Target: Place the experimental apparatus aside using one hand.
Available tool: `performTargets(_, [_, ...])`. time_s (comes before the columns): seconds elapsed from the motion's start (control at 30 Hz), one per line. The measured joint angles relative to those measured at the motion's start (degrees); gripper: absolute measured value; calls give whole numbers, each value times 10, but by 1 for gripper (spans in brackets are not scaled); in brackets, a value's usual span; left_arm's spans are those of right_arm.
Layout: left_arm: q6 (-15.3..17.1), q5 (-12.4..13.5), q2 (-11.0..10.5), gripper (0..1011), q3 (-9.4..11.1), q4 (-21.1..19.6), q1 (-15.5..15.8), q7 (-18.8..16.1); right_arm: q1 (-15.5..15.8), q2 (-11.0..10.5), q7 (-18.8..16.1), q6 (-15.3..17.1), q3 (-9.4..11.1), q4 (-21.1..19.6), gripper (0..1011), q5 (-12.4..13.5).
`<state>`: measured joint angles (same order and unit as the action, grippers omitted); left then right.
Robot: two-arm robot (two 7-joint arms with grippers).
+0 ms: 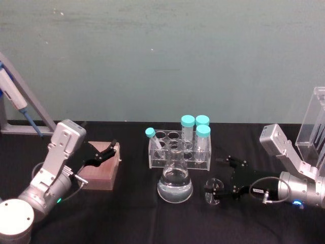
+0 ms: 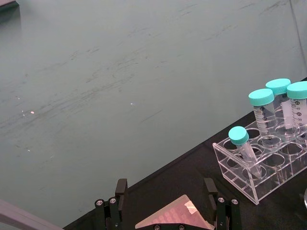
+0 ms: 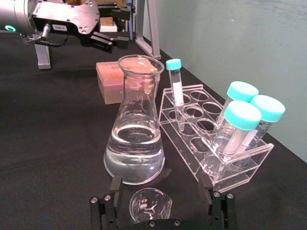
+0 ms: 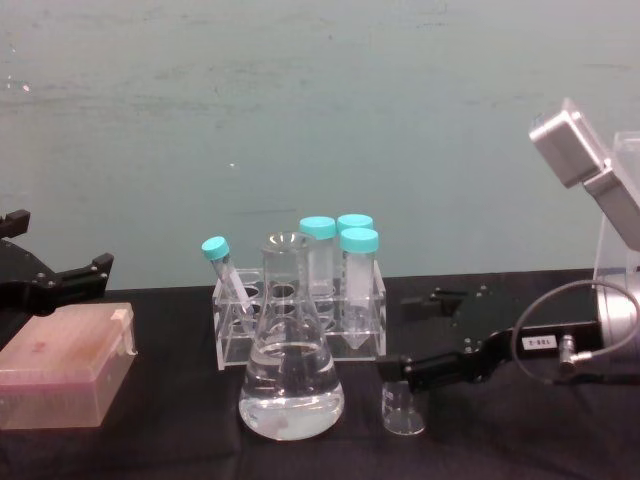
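The experimental apparatus stands mid-table: a conical flask [image 1: 175, 185] [image 3: 135, 143] [image 4: 291, 385] of clear liquid, a small glass beaker [image 1: 212, 198] [image 3: 149, 206] [image 4: 403, 412] to its right, and behind them a clear acrylic rack [image 1: 155, 160] [image 3: 225, 167] [image 4: 235, 345] with several teal-capped tubes. My right gripper [image 1: 222, 175] [image 3: 160, 189] [image 4: 415, 335], the labelled one with a looped cable, is open low over the table. The beaker stands just below its fingers, untouched as far as I can see. My left gripper [image 1: 99, 152] [image 2: 165, 191] [image 4: 50, 280] hangs open over the pink box.
The pink lidded box [image 1: 101, 170] [image 4: 65, 375] lies at the left under the left gripper. A tall clear acrylic stand [image 1: 315, 122] rises at the right edge behind the right arm. A blue pipette [image 1: 12, 96] leans on a grey frame at the far left.
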<state>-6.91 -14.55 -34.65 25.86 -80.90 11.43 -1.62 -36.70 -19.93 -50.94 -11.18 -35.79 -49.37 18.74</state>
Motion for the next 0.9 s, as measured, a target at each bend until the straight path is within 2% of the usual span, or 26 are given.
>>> performTargets(0.4, [0, 0, 0, 1000, 0, 0, 0, 0, -16, 12, -9, 2, -10, 32, 1002, -7])
performTargets(0.9, [0, 0, 0, 1000, 0, 0, 0, 0, -25, 20, -14, 4, -15, 52, 1002, -13])
